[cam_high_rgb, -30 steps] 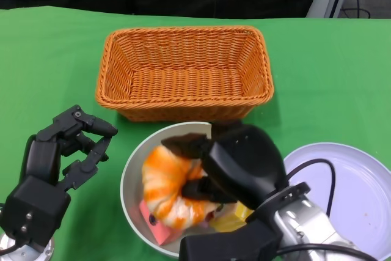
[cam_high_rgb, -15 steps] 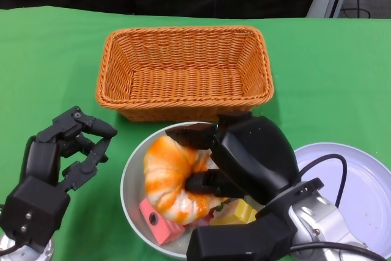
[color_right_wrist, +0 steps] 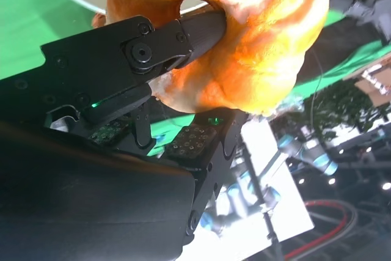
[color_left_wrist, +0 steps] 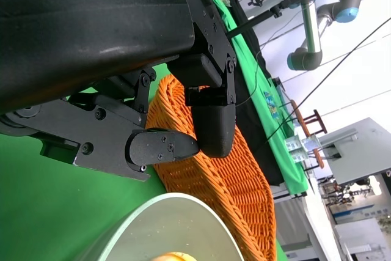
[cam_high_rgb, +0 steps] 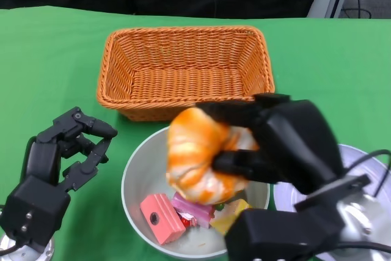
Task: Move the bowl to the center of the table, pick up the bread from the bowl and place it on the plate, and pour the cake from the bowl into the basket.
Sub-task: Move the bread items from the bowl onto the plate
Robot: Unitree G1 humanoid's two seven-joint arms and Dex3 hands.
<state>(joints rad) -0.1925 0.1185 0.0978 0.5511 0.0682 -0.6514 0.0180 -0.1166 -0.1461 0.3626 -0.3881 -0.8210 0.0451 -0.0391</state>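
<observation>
Right hand grasping bread, lifted above bowl at lower centre. Cake pieces in bowl. Left hand closed, fingers together, lower left. Basket upper centre; plate lower right.

Head view: high, looking steeply down across green table toward basket. Right wrist view: very close behind right hand, tilted, facing bread. Left wrist view: close behind left hand, rolled sideways, sharing basket and bowl rim with head view.
</observation>
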